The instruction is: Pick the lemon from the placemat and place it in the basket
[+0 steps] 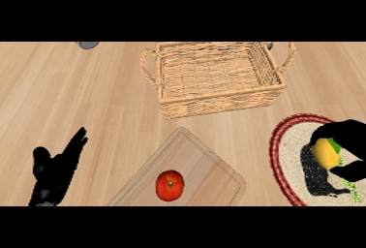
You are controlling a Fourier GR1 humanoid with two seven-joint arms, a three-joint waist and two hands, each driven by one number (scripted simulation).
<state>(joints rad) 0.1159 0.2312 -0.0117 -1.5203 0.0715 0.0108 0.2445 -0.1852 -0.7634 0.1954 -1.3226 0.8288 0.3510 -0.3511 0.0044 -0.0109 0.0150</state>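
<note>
Black right hand (348,145) curls around the smooth yellow oval lemon (327,153) over the round woven red-rimmed placemat (286,145); left hand (55,169) rests open.

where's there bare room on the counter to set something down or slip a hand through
Bare wood lies left of the basket, above the left robot hand. A narrower strip runs between basket and board. The right is crowded: right robot hand curled round the lemon over the placemat.
</note>
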